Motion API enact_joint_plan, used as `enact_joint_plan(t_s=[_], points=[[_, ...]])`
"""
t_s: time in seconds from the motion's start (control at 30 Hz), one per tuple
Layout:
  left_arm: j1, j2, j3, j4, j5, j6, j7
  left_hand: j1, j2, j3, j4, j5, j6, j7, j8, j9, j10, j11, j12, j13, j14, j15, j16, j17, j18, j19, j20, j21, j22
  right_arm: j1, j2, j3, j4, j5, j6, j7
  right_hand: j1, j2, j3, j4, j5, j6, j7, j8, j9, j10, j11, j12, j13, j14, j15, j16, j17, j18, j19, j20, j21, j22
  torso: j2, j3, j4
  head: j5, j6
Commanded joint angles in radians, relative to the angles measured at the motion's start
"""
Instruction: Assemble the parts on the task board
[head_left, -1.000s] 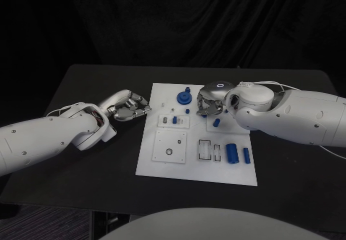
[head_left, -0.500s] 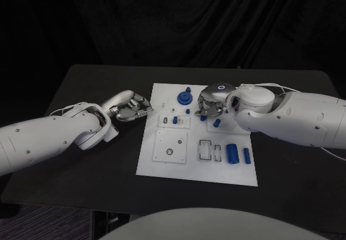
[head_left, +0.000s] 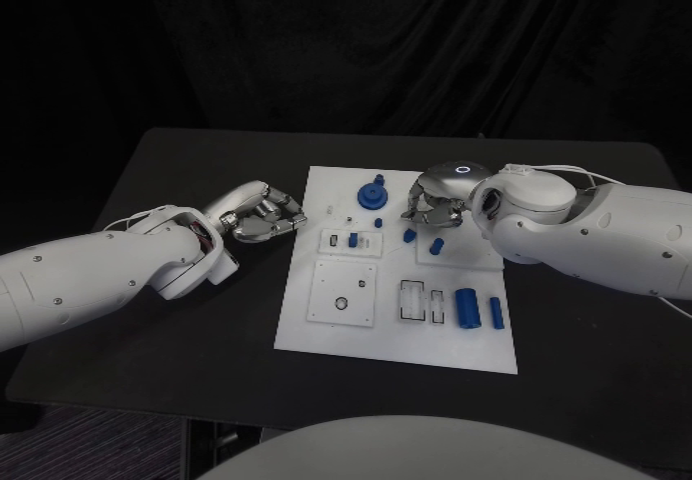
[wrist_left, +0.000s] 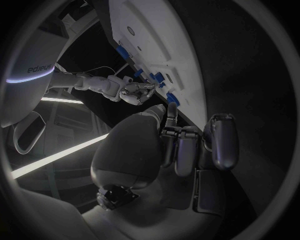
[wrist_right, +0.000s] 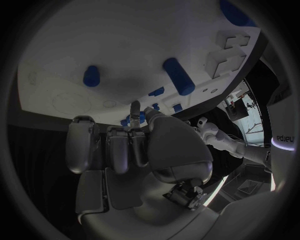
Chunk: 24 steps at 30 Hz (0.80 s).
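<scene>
Upper centre of the head view, we find the right hand (head_left: 436, 208) curled, empty, above the white plastic task board (head_left: 335, 333); short blue cylindrical peg (head_left: 410, 236) lies beneath. We advise lowering squarely. Left hand (head_left: 261, 214) curled, empty.

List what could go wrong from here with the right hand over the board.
1. The right hand hovers low over small blue pieces lying loose on the task board; a finger could knock one away.
2. The blue round part stands just beside that hand and might be bumped.
3. The left hand rests curled at the board's edge; it could nudge the board.
</scene>
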Motion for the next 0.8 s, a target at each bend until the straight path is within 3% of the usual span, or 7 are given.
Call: enact_joint_plan(t_s=[0.03,0.17,0.27,0.33,0.57,0.8], points=[[-0.002,0.001,0.001,0.001,0.019,0.009,0.016,0.007,0.002,0.001,0.004,0.006,0.005,-0.001,0.002,-0.001,0.031,-0.009,-0.008,0.206,0.106,-0.005,0.003,0.263,-0.002,-0.007,-0.001,-0.006,0.185,0.020,-0.019,0.002,0.024,0.029,-0.056,0.038,0.030,-0.013,0.009,0.004,0.006,-0.009,0.009,-0.051,-0.037,0.073,0.016,-0.005,0.229,0.098,0.012,-0.006,0.244,0.012,0.018,0.012,-0.002,0.196,0.000,-0.0004,-0.0009,0.003,0.000],[-0.002,0.000,0.001,0.001,0.019,0.009,0.017,0.009,0.003,0.003,0.004,0.013,0.005,-0.001,0.001,-0.003,0.031,-0.009,-0.008,0.206,0.106,-0.005,0.003,0.263,-0.002,-0.007,-0.001,-0.006,0.185,0.039,-0.038,0.002,0.047,0.037,-0.039,0.064,0.057,-0.050,0.005,0.000,-0.001,-0.051,0.026,-0.136,-0.091,0.063,0.018,-0.012,0.217,0.097,0.016,-0.008,0.242,0.013,0.017,0.018,-0.004,0.195,-0.001,-0.0006,-0.0031,0.005,0.000],[-0.002,0.000,0.001,0.001,0.020,0.009,0.017,0.009,0.003,0.003,0.004,0.014,0.005,-0.001,0.001,-0.003,0.030,-0.009,-0.008,0.206,0.106,-0.005,0.003,0.263,-0.002,-0.007,-0.001,-0.006,0.185,0.046,-0.049,0.002,0.060,0.039,-0.017,0.086,0.098,-0.083,0.004,-0.021,0.000,-0.139,0.022,-0.216,-0.143,0.049,0.013,-0.022,0.203,0.095,0.013,-0.014,0.238,0.015,0.010,0.016,-0.016,0.192,0.000,-0.0005,-0.0017,0.004,0.000],[-0.002,0.001,0.001,0.001,0.020,0.010,0.017,0.010,0.003,0.003,0.004,0.016,0.005,-0.001,0.001,-0.003,0.030,-0.009,-0.008,0.206,0.106,-0.005,0.003,0.263,-0.002,-0.007,-0.001,-0.007,0.185,0.050,-0.055,0.002,0.069,0.040,0.004,0.102,0.126,-0.092,0.009,-0.040,0.012,-0.156,0.018,-0.233,-0.157,0.046,0.010,-0.024,0.200,0.095,0.012,-0.014,0.239,0.015,0.009,0.016,-0.016,0.192,0.001,-0.0002,-0.0014,0.004,0.000],[-0.002,0.002,0.001,-0.001,0.020,0.013,0.017,0.012,0.003,0.004,0.004,0.019,0.005,-0.001,0.001,-0.004,0.030,-0.009,-0.008,0.206,0.106,-0.005,0.003,0.263,-0.002,-0.007,-0.001,-0.007,0.185,0.053,-0.064,0.002,0.094,0.042,0.084,0.111,0.163,-0.117,0.008,-0.066,0.025,-0.145,0.020,-0.240,-0.173,0.043,0.011,-0.026,0.198,0.096,0.012,-0.009,0.242,0.013,0.011,0.015,-0.010,0.195,0.001,-0.0001,-0.0006,0.005,0.000],[-0.003,0.004,0.001,-0.002,0.020,0.015,0.017,0.015,0.003,0.005,0.002,0.023,0.005,-0.001,0.001,-0.005,0.029,-0.009,-0.009,0.205,0.106,-0.005,0.003,0.263,-0.001,-0.008,0.000,-0.008,0.185,0.051,-0.055,0.002,0.096,0.042,0.142,0.090,0.164,-0.130,-0.003,-0.066,-0.004,-0.145,0.028,-0.245,-0.181,0.036,0.017,-0.031,0.190,0.092,0.017,-0.019,0.235,0.017,0.003,0.018,-0.028,0.190,0.001,0.0002,0.0004,0.003,0.000]])
